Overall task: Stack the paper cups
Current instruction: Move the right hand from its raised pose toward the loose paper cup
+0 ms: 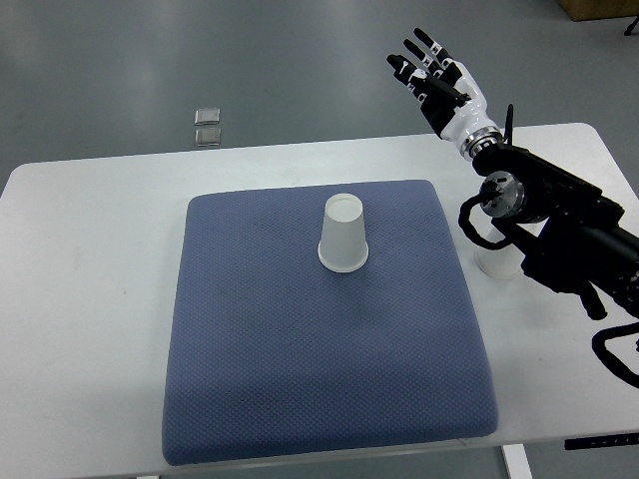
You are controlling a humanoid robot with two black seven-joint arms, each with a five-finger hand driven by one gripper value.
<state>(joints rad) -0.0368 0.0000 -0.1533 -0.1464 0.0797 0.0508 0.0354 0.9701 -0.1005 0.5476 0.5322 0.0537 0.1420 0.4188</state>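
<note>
A white paper cup (343, 236) stands upside down on the blue mat (319, 349), a little above the mat's middle. A second white cup (496, 263) stands on the white table to the right of the mat, mostly hidden behind my right forearm. My right hand (431, 70) is raised beyond the table's far edge, well above and to the right of the mat; its fingers are spread and hold nothing. My left arm does not show.
The white table (90, 299) bears the mat. Two small square metal plates (209, 125) lie on the grey floor beyond the table's far edge. My black right forearm (559, 225) crosses the table's right side.
</note>
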